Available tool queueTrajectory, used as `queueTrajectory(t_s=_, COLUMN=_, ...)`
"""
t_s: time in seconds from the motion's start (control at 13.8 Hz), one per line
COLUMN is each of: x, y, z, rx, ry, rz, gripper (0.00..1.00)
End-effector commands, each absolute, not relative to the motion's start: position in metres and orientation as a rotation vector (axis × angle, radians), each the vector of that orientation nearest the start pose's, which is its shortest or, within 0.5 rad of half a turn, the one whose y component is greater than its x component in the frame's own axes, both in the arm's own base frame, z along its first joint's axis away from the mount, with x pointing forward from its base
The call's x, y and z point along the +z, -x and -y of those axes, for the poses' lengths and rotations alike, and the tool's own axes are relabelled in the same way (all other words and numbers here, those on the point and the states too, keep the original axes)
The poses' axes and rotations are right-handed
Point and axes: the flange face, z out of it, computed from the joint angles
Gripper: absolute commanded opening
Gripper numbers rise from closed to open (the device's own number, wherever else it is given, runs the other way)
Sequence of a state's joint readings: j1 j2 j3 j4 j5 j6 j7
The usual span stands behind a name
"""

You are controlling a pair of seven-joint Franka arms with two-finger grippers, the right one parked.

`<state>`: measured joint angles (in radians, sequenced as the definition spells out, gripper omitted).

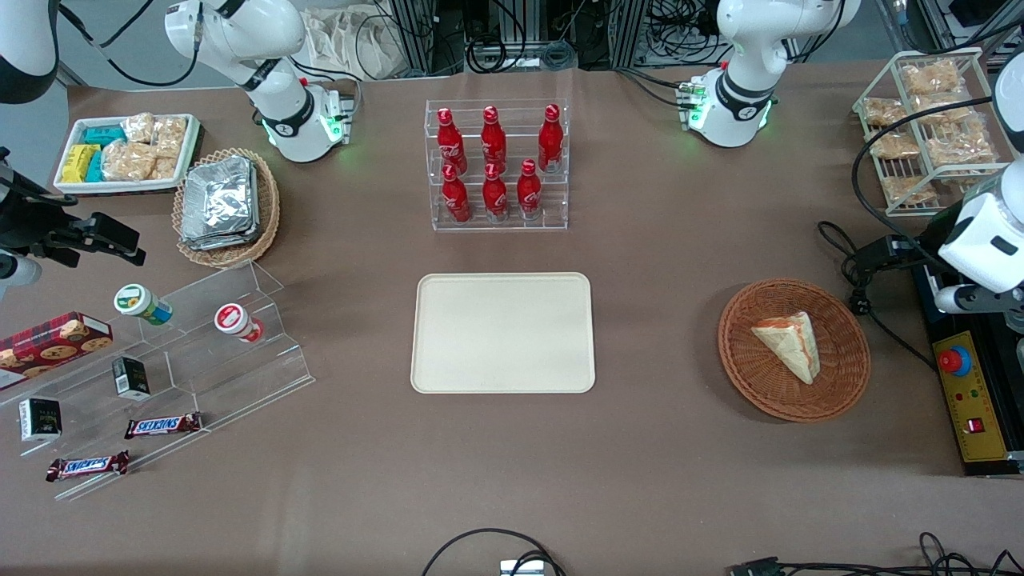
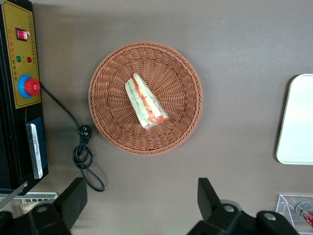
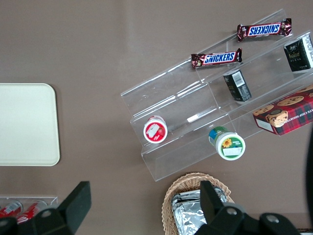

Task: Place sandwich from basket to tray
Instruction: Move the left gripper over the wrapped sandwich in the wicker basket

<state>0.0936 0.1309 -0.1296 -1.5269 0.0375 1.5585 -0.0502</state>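
Note:
The sandwich (image 1: 788, 348), a pale bread wedge with orange-red and green filling, lies in the round reddish-brown wicker basket (image 1: 748, 380) toward the working arm's end of the table. It also shows in the left wrist view (image 2: 145, 102), in the middle of the basket (image 2: 112, 132). The beige tray (image 1: 502, 332) lies bare at the table's middle; one edge of it shows in the left wrist view (image 2: 298, 122). My left gripper (image 2: 142, 198) is open and empty, high above the table beside the basket and apart from it.
A black control box with a yellow panel (image 1: 968, 400) and a black cable (image 1: 860, 280) lie beside the basket. A rack of red bottles (image 1: 496, 164) stands farther from the camera than the tray. A wire rack of snack packets (image 1: 928, 128) stands near the working arm's base.

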Motion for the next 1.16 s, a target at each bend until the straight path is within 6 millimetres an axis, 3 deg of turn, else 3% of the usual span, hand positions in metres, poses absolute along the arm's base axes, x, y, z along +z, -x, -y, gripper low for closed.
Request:
queueTrajectory(t_s=0.0, x=0.571, y=-0.592, z=0.014, rx=0.181, ry=3.114, rz=0.012, gripper=1.00)
queueTrajectory(t_s=0.29, x=0.564, y=-0.599, z=0.017, rx=0.196, ry=3.112, rz=0.021, gripper=1.00)
queueTrajectory(t_s=0.36, x=0.539, y=-0.597, z=0.016, rx=0.295, ry=3.100, rz=0.031, gripper=1.00)
queueTrajectory(t_s=0.65, x=0.499, y=-0.582, z=0.012, rx=0.409, ry=3.062, rz=0.199, gripper=1.00)
queueTrajectory(t_s=0.87, x=0.474, y=-0.569, z=0.008, rx=0.316, ry=3.031, rz=0.462, gripper=1.00)
queueTrajectory(t_s=1.09, x=0.430, y=-0.559, z=-0.001, rx=0.201, ry=3.029, rz=0.617, gripper=1.00)
